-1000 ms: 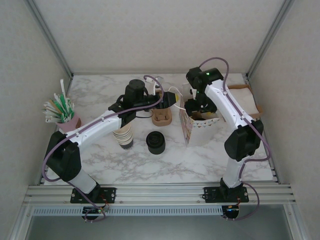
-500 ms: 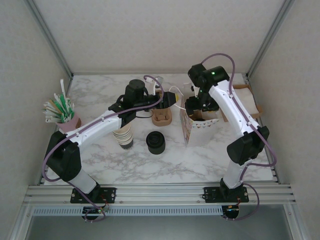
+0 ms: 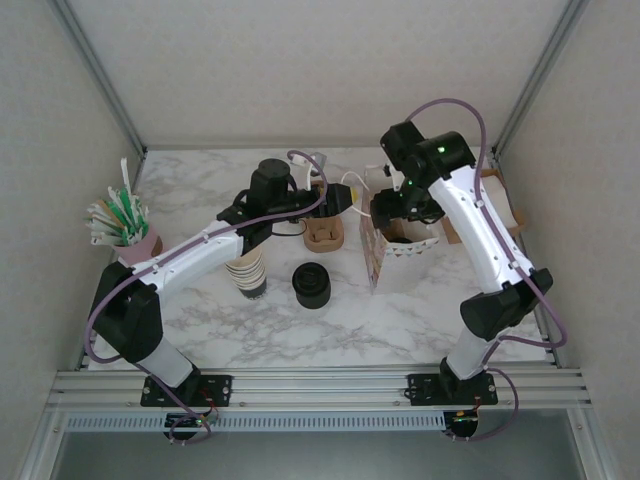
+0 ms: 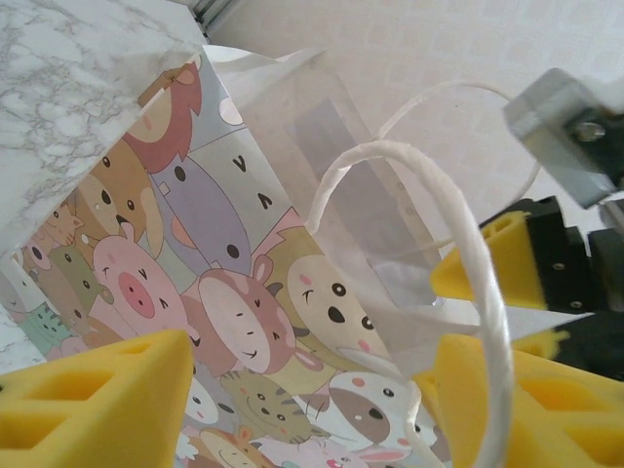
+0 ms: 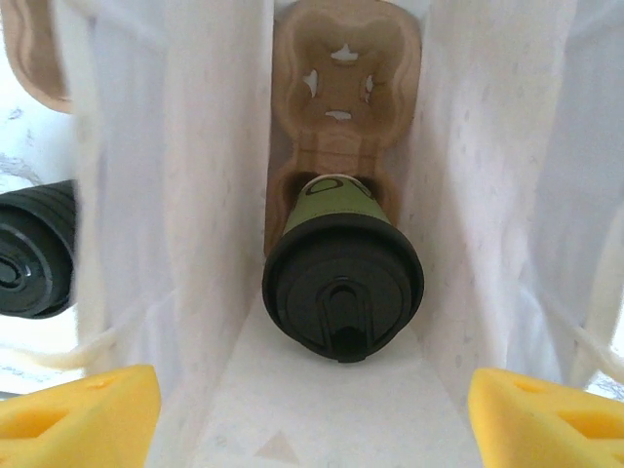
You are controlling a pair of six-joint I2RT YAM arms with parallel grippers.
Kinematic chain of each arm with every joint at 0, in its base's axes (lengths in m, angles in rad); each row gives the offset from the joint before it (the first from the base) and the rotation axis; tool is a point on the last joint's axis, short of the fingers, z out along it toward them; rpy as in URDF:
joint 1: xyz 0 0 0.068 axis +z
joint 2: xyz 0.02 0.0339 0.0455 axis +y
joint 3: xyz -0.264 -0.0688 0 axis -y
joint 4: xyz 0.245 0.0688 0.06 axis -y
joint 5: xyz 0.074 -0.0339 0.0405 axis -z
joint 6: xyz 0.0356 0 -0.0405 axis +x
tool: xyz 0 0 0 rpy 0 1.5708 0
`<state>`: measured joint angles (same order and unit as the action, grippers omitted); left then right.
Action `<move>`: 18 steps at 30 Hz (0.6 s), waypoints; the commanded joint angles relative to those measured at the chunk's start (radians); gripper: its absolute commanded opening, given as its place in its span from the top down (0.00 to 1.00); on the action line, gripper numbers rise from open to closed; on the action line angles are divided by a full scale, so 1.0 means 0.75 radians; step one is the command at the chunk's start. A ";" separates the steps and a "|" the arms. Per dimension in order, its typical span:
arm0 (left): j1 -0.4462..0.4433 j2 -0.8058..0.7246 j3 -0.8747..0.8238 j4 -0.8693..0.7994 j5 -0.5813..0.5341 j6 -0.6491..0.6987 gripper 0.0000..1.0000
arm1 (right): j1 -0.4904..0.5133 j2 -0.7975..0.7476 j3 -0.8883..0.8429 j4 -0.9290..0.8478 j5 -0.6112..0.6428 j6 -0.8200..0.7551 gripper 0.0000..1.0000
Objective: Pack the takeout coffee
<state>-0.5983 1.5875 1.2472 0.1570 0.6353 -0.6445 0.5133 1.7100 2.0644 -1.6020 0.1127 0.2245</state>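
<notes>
From overhead I count two arms working over the marble desk (image 3: 300, 330). There is one of each of these on it:
- a paper bag (image 3: 398, 262), standing open right of centre
- a brown spare carrier (image 3: 323, 236), just left of the bag
- a stack of black lids (image 3: 311, 285), nearer the arm bases
- a stack of cream cups (image 3: 247, 272), left of the lids and partly under the left arm
- a pink pot (image 3: 137, 246) of straws, at the left edge

The left gripper (image 3: 345, 199) reaches in at the bag's left rim. The right gripper (image 3: 400, 212) hangs over the bag's open mouth.

On the left wrist camera I see the left gripper (image 4: 312, 409) with its two yellow fingertips well apart, one in each lower corner. The bag's animal-print side (image 4: 224, 283) fills the gap between them. I count two white cord handles. The thick near handle (image 4: 487, 322) loops up and passes close by the right-hand fingertip. I cannot tell whether it touches, and nothing is pinched.

The right wrist camera looks straight down into the bag. The right gripper (image 5: 312, 419) is spread wide and has hold of nothing, with one yellow fingertip at each lower corner. I count one takeout coffee (image 5: 341, 288), with an olive wall and a black lid. It sits in the near pocket of the two-pocket bagged carrier (image 5: 343, 88) on the bag's floor. The carrier's far pocket has no cup in it. Outside the bag's left wall, the lid stack (image 5: 34, 253) and the edge of the spare carrier (image 5: 27, 44) show.
</notes>
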 commanded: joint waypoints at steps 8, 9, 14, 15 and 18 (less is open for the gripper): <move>0.004 0.002 0.057 0.009 -0.006 0.006 0.34 | 0.036 -0.135 0.033 -0.057 0.022 0.030 0.17; 0.004 0.002 0.059 0.007 -0.006 0.008 0.33 | 0.039 -0.145 0.033 -0.056 0.021 0.031 0.18; 0.003 -0.003 0.071 0.001 -0.007 0.008 0.33 | 0.053 -0.203 0.020 -0.057 0.020 0.044 0.18; 0.002 -0.004 0.073 -0.001 -0.008 0.008 0.33 | 0.056 -0.214 0.017 -0.058 0.019 0.047 0.18; 0.001 -0.010 0.076 -0.007 -0.010 0.011 0.32 | 0.068 -0.252 0.003 -0.056 0.019 0.056 0.19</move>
<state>-0.5983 1.5875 1.2736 0.1528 0.6350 -0.6437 0.5507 1.5581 2.0647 -1.6070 0.1150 0.2474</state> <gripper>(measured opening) 0.676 0.809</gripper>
